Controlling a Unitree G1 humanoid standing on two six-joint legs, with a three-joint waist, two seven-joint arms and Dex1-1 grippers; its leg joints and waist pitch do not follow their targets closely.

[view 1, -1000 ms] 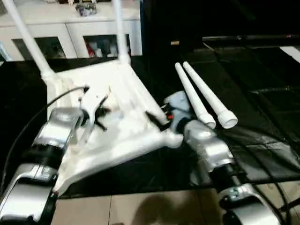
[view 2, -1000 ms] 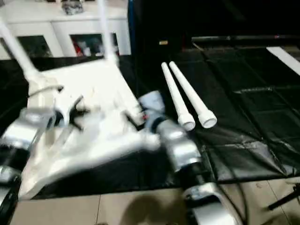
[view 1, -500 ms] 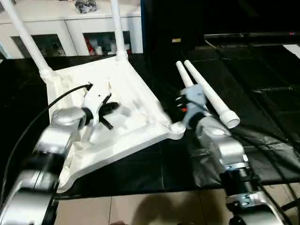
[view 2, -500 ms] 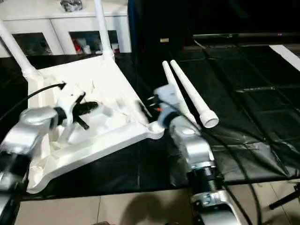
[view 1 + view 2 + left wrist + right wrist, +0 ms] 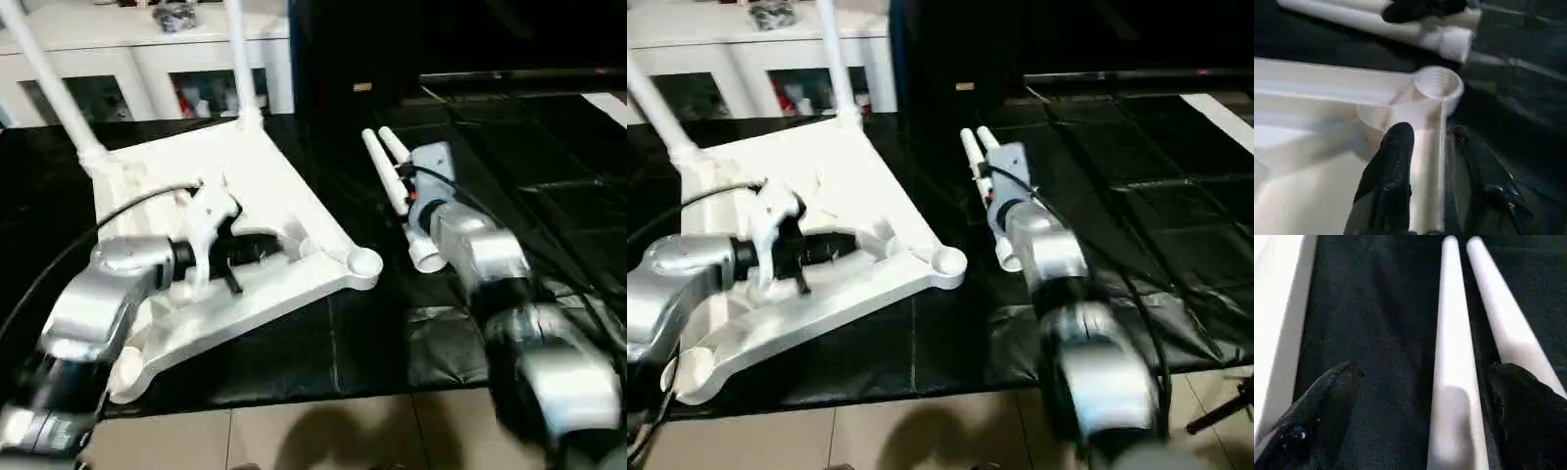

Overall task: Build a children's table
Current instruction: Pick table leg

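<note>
Right gripper (image 5: 1420, 431) fingers wide, straddling loose leg (image 5: 1452, 382) — may snag neighbouring leg (image 5: 1508, 333); left gripper (image 5: 1427, 161) fingers in the air above tabletop (image 5: 265, 186) rim.

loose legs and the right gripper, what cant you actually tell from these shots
- Loose legs: in the left eye view the right forearm covers their near part, apart from one threaded end.
- Right gripper: its wrist view shows the fingers spread, one leg between them, but contact with it is unclear.
- Left gripper: its fingers are in the air above the tabletop's rim, not clamped on it.
- Mounted legs: tops cut off by the frame edge.
</note>
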